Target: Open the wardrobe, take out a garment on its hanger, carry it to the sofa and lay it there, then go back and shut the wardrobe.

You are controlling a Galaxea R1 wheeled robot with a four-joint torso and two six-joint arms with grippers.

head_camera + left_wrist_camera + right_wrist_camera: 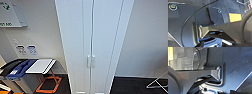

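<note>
Closest to the head camera, the wardrobe [93, 45] stands straight ahead against the white wall, both plain doors shut and meeting along the central seam, with the pair of small white handles [91, 61] side by side low on the doors. Off to the left sit bins with dark, blue and white lids [27, 66], an orange frame [48, 83] on the dark floor below them, and small signs on the wall above. Judging by the closed doors, the task may be at its start or its end; the garment, hanger and sofa offer no clue from here. Both claws are open, and neither holds anything.
</note>
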